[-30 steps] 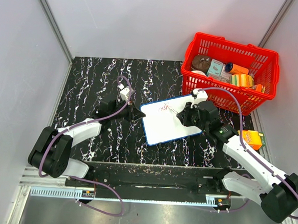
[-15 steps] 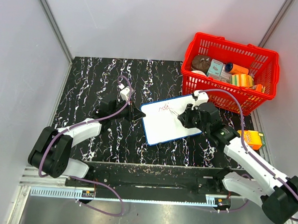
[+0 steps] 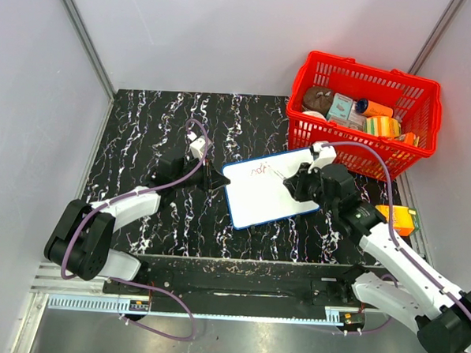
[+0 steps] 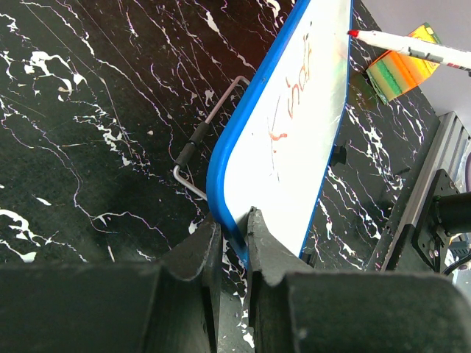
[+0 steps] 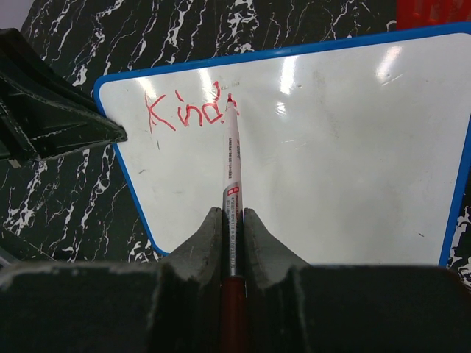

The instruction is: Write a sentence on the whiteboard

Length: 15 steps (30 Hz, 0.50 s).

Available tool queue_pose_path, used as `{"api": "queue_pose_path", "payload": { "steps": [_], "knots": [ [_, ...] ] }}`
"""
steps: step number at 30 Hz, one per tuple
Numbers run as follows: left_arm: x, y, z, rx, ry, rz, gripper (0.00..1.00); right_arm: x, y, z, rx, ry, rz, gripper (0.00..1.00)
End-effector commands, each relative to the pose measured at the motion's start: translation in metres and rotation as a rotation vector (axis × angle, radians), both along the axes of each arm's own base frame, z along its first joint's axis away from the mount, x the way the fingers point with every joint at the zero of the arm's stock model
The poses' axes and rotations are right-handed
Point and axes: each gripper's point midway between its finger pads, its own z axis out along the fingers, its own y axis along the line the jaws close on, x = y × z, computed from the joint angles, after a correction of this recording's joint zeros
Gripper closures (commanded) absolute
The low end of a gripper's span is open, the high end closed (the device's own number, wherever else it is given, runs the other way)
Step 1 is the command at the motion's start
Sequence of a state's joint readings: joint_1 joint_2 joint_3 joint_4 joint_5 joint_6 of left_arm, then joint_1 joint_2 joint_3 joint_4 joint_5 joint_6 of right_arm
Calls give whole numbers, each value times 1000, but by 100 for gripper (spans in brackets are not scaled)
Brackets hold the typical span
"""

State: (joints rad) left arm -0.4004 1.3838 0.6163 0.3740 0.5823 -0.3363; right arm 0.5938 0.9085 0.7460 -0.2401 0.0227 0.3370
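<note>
Whiteboard (image 3: 258, 197) sits mid surface (image 3: 142, 140), just in front of red basket (image 3: 375, 69), w/ wire stand (image 4: 210, 132) showing beneath its edge. Sentence (image 5: 184, 110) reads only "Kind", near corner by L tool (image 4: 232, 220). I see L tool clenched on board's blue edge. R tool (image 5: 232, 212) clenched on marker (image 5: 232, 154), tip hovering off board just after the "d".

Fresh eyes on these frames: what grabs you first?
The red basket of items at the table's far right corner pops first. Mid-table, the blue-framed whiteboard bears red letters reading roughly "Kind", with the right end effector clamping a marker whose tip sits by the last letter. The left end effector pinches the board's left edge.
</note>
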Motion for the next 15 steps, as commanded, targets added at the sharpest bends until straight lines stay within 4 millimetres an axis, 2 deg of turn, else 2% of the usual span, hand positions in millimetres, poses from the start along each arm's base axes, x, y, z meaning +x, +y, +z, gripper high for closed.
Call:
{"api": "queue_pose_path", "payload": {
  "steps": [1,15],
  "knots": [
    [29,22,-12,153,-128,98,100,17,5,21,16,-57,-28,100],
    [29,22,-12,154,-129,99,100,21,8,-3,-20,-7,-26,100]
  ]
}}
